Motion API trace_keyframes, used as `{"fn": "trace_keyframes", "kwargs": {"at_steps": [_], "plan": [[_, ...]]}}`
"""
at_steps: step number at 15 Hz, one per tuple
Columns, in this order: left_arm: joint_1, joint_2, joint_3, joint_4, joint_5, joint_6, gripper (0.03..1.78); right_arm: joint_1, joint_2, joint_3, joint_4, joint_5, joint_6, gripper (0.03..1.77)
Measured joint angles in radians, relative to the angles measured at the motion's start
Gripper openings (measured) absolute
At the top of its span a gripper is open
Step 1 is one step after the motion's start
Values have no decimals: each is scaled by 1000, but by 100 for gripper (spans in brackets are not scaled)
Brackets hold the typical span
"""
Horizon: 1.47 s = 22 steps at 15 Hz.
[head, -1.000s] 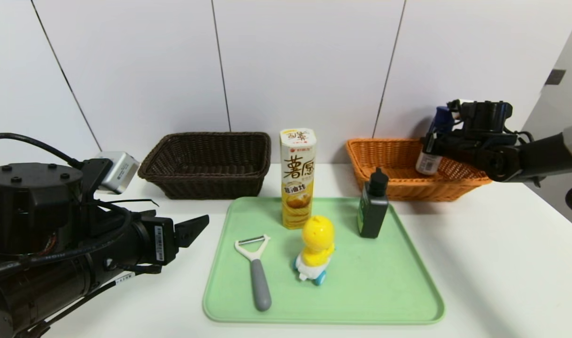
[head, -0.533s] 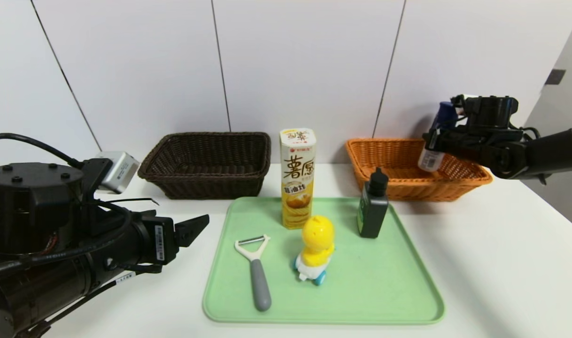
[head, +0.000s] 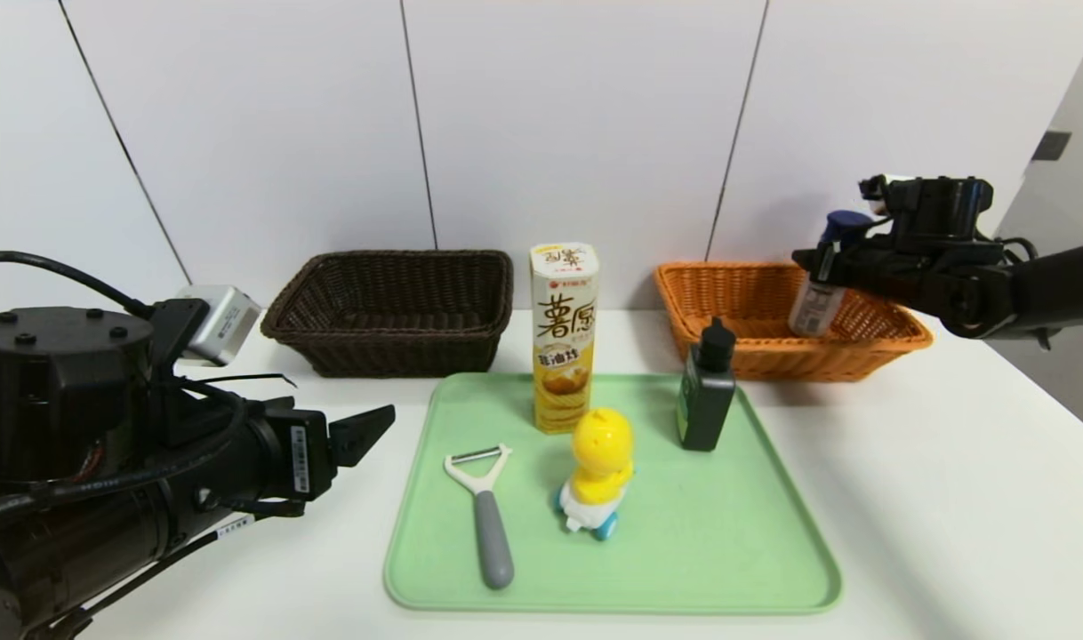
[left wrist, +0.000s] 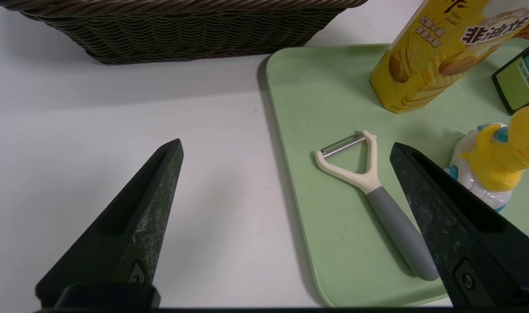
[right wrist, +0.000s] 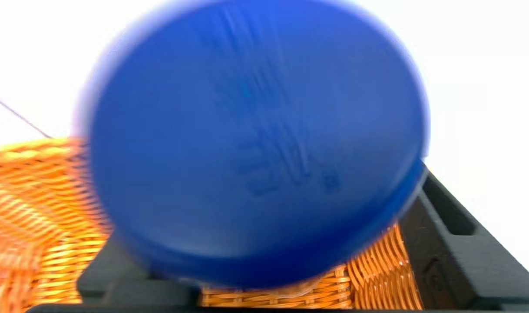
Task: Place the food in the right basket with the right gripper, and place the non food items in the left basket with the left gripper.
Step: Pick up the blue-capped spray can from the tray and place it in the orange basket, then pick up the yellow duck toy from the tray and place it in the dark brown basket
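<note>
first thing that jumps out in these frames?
The right gripper over the orange basket at back right, with a blue-capped bottle upright between its fingers and its blue cap filling the right wrist view. Next, the tall yellow chip box standing at the back of the green tray, a yellow duck toy in front of it.

blue-capped bottle point(head: 817, 298) in orange basket point(head: 755, 342), green tray point(head: 710, 551)
</note>
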Motion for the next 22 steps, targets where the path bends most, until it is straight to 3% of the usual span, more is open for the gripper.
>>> {"fn": "trace_keyframes", "kwargs": {"at_steps": [5, 10, 13, 15, 17, 20, 22], "plan": [[0, 3, -36, 9, -3, 3, 169, 11, -185, -6, 211, 5, 0, 155], [-14, 43, -174, 106, -3, 3, 169, 33, -448, -57, 595, 49, 2, 163], [-114, 68, -195, 116, -3, -1, 169, 68, -580, -103, 759, 150, 16, 165], [-207, 85, -193, 107, -1, -11, 169, 110, -631, -145, 770, 167, 22, 167], [-299, 119, -193, 83, 28, -35, 169, 145, -661, -171, 768, 153, 23, 168], [-425, 206, -194, 24, 134, -76, 169, 178, -680, -176, 742, 61, 21, 169], [-479, 271, -190, -43, 195, -90, 169, 183, -686, -172, 705, 41, 26, 169]]}}
